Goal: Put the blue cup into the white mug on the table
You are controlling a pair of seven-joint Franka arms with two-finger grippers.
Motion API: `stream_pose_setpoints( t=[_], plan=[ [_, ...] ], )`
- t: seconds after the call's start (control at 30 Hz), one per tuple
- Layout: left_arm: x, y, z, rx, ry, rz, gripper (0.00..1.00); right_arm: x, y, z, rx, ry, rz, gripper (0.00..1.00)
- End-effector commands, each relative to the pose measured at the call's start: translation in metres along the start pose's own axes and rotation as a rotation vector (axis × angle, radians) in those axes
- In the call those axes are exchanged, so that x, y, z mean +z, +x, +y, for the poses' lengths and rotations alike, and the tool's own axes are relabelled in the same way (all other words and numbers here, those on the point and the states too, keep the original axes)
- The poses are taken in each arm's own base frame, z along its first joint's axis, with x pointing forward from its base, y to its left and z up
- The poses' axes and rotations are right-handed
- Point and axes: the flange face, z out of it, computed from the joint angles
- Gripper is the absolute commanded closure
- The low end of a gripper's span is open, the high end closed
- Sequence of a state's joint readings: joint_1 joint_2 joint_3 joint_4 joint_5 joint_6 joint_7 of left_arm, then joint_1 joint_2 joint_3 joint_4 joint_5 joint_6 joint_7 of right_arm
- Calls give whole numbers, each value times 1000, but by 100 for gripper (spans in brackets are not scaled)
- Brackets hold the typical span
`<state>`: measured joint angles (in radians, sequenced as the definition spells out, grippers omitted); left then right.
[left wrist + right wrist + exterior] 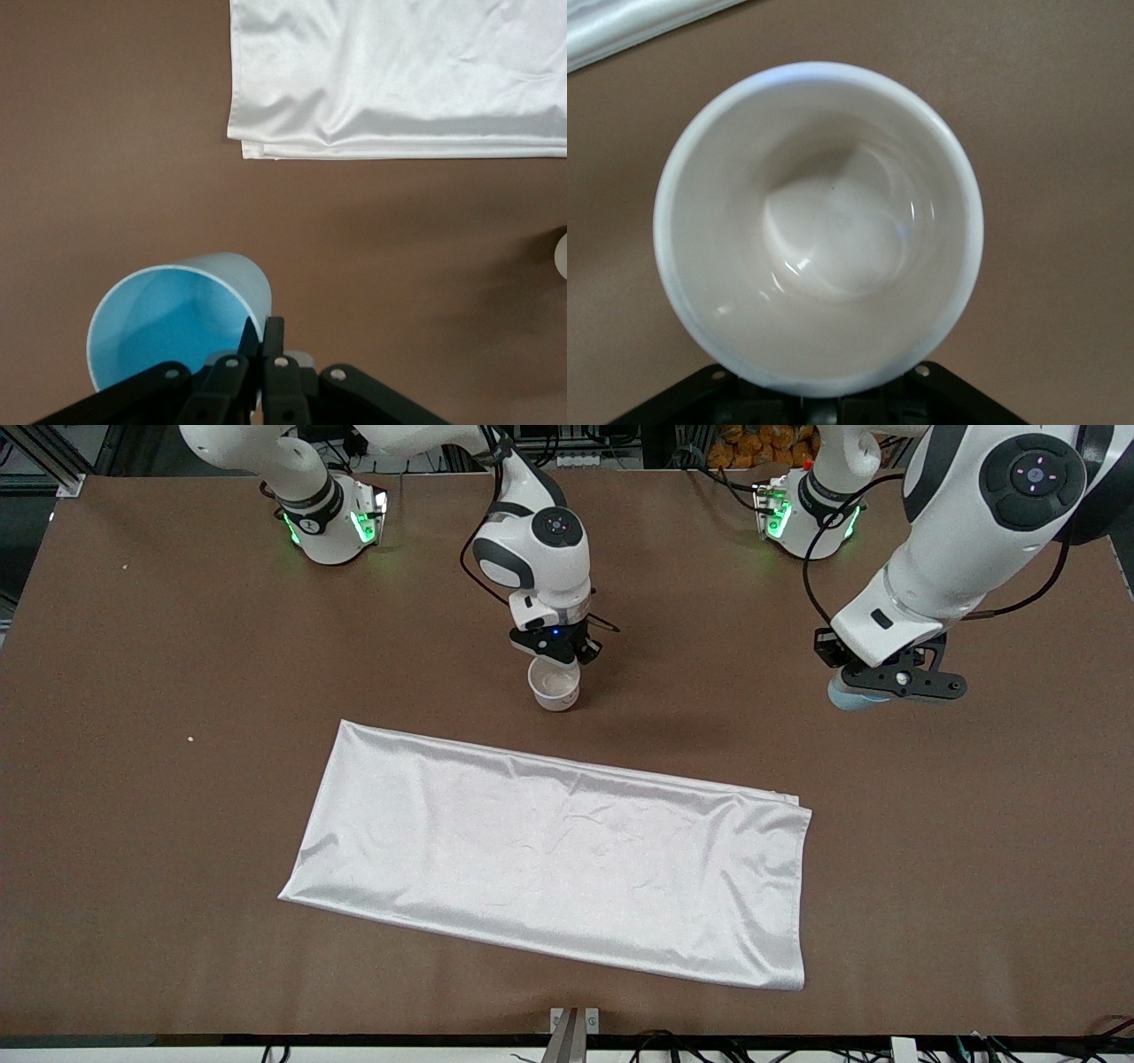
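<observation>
The bench [133, 779] is a wide brown matte slab with a faintly grainy surface. Along its edge farthest from the front camera stand the two arm bases with green lights, and dark frames and cables show past them.

A white cloth [549, 859] lies flat on the bench, nearer the front camera than both cups. It is satin-shiny, folded into a long rectangle, with soft creases across it.

The white mug [555, 684] is round and smooth, with a pale glossy inside, and sits mid-bench just past the cloth's edge. The right gripper [560, 657] is at the mug's rim on the side toward the arm bases, with its jaws closed on the rim; the right wrist view shows the mug's open mouth [819, 226] directly against the gripper.

The blue cup [852, 696] is a small plain plastic round, light blue inside, toward the left arm's end of the bench and well apart from the mug. The left gripper [899, 682] has its jaws closed on the cup's rim [177, 323], the black fingers [273, 341] pinching the wall.
</observation>
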<state>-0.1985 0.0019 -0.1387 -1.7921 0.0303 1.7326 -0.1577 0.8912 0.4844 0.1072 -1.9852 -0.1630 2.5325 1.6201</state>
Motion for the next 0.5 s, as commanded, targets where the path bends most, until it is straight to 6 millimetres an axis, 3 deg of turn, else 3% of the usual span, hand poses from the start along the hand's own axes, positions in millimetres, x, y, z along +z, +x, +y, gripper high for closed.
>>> stream_pose_setpoints(
  t=[0.0,0.13,0.3,0.47],
  plan=[
    [-2,-3,6,-14,-26,19,100,-1,-1,-2,37,1,22,31],
    [-1,-2,8,-9,-27,22,100,-1,-1,-2,43,-4,22,0],
    [-2,0,9,5,-25,26,100,-4,0,-2,48,-1,21,0],
    [1,2,13,19,-19,19,100,-21,5,-8,59,-8,25,0]
  ],
)
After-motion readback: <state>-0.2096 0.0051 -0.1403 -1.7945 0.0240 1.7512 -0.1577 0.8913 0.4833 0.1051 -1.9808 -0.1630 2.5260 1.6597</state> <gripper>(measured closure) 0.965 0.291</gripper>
